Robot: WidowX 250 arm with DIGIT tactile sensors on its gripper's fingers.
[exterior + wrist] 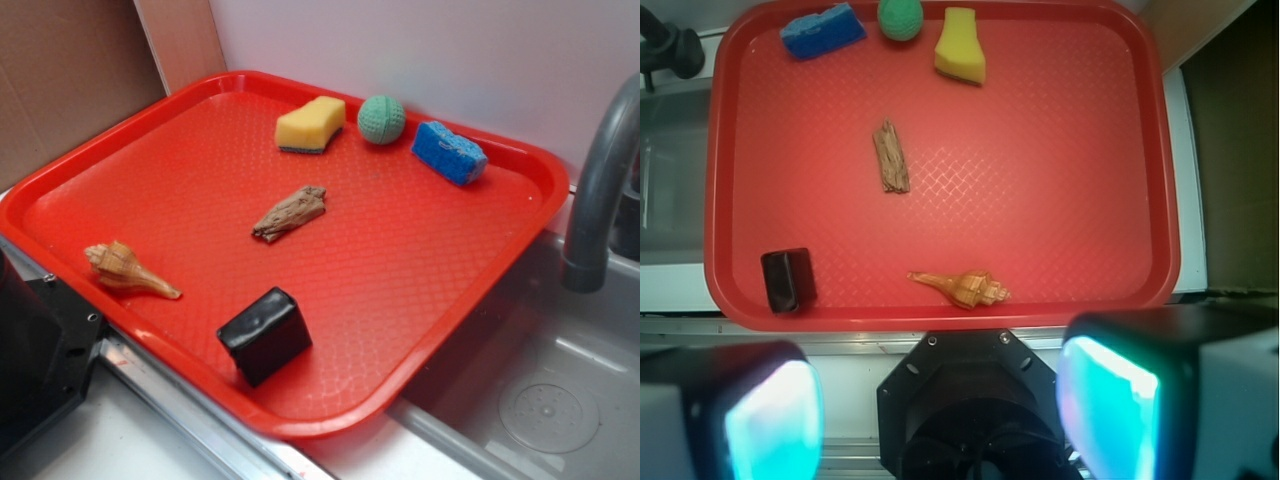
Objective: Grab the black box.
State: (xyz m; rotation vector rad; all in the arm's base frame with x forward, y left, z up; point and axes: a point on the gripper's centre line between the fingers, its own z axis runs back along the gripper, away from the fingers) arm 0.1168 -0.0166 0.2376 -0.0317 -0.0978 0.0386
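The black box (265,335) (789,280), a glossy rounded block, sits on the red tray (450,260) (1060,200) close to the tray's near rim, in the corner on the sink side; nothing touches it. The nearest neighbour is the seashell (128,270) (962,288), along the same near edge but well apart. A piece of wood (290,213) (892,157) lies at the tray's middle, and along the far rim stand a yellow sponge (311,124) (961,47), a green ball (381,119) (900,18) and a blue sponge (449,152) (822,30).

The claw (940,410) is spread wide, its two fingers (770,420) at the lower corners of the wrist view with a broad gap between them, holding nothing. It hangs high and outside the tray's near rim (the whole tray fits in the wrist view).

Step in hand, as judged: the approach has not begun, and the grasp is entirely ahead.

The next move calls for travel forward over the rim and sideways toward the box, which lies off to the left in the wrist view, then a descent with the fingers astride its narrower sides before closing. The glossy finish may prove slippery, so a centred grip seems advisable. The nearby rim leaves little room on that side.
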